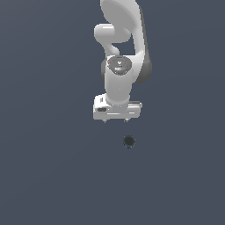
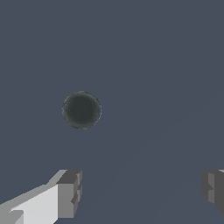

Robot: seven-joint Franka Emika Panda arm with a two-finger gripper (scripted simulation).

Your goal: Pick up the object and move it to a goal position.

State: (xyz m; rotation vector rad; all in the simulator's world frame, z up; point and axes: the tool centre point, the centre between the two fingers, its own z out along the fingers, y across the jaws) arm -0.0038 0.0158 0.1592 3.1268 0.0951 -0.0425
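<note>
While the gripper [image 1: 115,120] hangs wide open and empty, apart from the object [image 1: 128,141] on the floor, best centre both fingers [image 2: 69,194] astride its rim before descending and closing.

I count one small round tub [image 1: 128,141] on the floor, dark inside with a grey rim. I have one arm [image 1: 121,48], ending in one gripper [image 2: 141,194]. That gripper carries two fingers [image 2: 69,193], set wide apart, nothing between them.
</note>
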